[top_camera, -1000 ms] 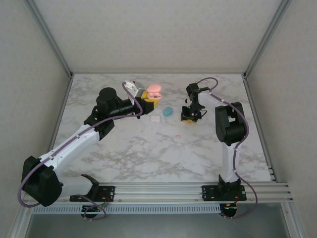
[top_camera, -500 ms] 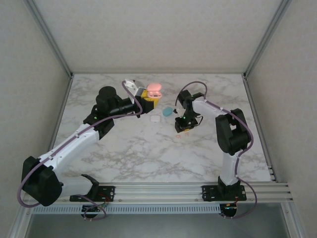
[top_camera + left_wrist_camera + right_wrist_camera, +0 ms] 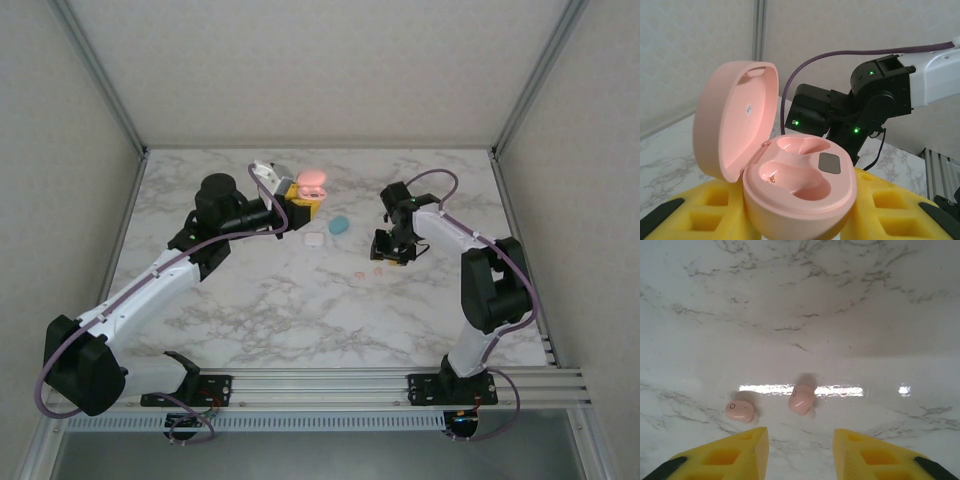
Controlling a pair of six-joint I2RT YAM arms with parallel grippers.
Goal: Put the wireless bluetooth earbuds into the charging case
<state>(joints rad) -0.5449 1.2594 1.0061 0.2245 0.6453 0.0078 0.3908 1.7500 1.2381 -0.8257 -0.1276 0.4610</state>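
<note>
- Two pink earbuds point(image 3: 801, 399) lie slightly apart on the marble table point(image 3: 865, 315), right of centre.
- The right gripper point(image 3: 800, 437) hovers just above them, its jaws parted with nothing between them.
- Far and left of them, the left gripper point(image 3: 303, 202) is clamped on the pink charging case point(image 3: 800, 185), whose lid stands raised.

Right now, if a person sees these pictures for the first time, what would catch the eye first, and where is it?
The open pink charging case stands out most: the left gripper holds it between yellow pads, lid up, both wells empty. Next come two pink earbuds lying on the marble table, just ahead of the open right gripper. A teal case and a white case lie between the arms.
</note>
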